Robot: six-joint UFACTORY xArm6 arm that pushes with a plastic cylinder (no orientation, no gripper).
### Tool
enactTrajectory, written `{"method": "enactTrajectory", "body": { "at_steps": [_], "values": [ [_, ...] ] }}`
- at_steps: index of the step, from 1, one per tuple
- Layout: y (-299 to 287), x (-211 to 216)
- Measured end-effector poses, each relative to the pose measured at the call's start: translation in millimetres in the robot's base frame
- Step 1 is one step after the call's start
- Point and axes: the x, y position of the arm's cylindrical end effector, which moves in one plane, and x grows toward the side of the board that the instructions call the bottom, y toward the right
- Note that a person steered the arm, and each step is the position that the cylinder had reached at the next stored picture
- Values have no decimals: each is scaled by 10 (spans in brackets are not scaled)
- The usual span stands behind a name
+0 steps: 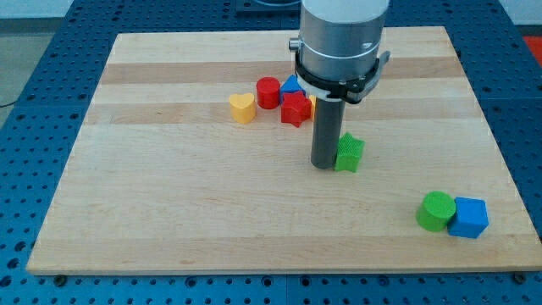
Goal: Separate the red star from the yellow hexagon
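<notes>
The red star lies near the board's upper middle. The yellow hexagon is mostly hidden behind the rod, only a sliver showing at the star's right side, touching it. My tip rests on the board below and right of the star, just left of a green star, which it touches or nearly touches. A red cylinder and a blue triangle sit just above the red star. A yellow heart lies to its left.
A green cylinder and a blue cube sit together near the view's bottom right. The wooden board lies on a blue perforated table. The arm's wide grey body hangs over the top middle.
</notes>
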Motion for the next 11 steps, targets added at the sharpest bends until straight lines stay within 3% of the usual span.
{"method": "enactTrajectory", "body": {
  "at_steps": [5, 7, 9, 11],
  "values": [
    [-125, -136],
    [-125, -556],
    [-125, -601],
    [-364, -963]
  ]
}}
